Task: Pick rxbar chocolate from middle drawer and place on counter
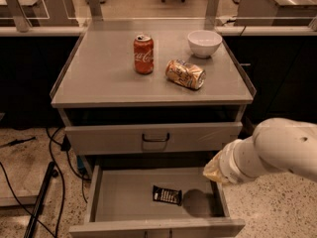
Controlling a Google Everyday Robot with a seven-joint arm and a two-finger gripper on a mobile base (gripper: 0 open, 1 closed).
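The rxbar chocolate (pixel 167 196), a black wrapper with white lettering, lies flat on the floor of the open middle drawer (pixel 124 195), right of its centre. The grey counter (pixel 99 78) is above. My white arm comes in from the right. Its tan end with the gripper (pixel 213 171) hangs over the drawer's right wall, above and to the right of the bar, apart from it. There is a dark patch on the drawer floor just right of the bar.
On the counter stand a red Coca-Cola can (pixel 143 54), a crushed tan can (pixel 185 74) on its side and a white bowl (pixel 204 43). A shut drawer front with a black loop handle (pixel 155 138) is above the open drawer. Cables (pixel 29 182) lie on the floor at left.
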